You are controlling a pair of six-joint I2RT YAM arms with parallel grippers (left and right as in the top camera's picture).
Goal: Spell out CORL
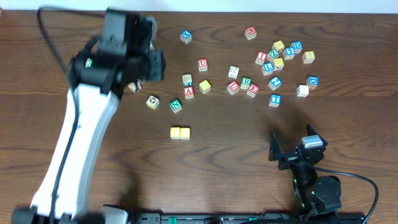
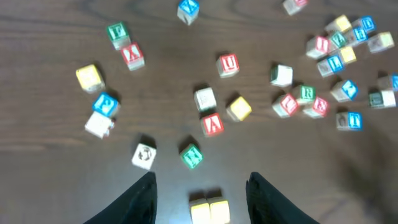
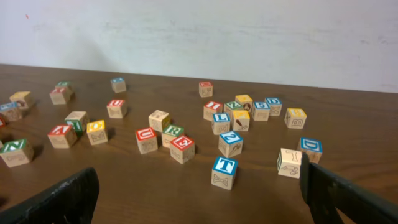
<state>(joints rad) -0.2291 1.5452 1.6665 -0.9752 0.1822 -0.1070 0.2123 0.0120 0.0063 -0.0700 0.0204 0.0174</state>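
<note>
Dark wooden table (image 1: 249,143), pale wall (image 3: 199,31) behind, lettered cubes (image 1: 233,87) scattered, left claw (image 2: 200,179) apart, right claw (image 3: 199,180) wide apart

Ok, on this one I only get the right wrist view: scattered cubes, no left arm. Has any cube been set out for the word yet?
Observer: Yes. Overhead shows two yellow cubes touching side by side, on their own, nearer the robot than the scatter.
Operator: Where is the left arm?
Observer: The left arm reaches across the left part of the table, its end above the left end of the scatter.
Operator: Carrying anything?
Observer: No. In its wrist view the left gripper has its fingers apart with nothing between them.
</note>
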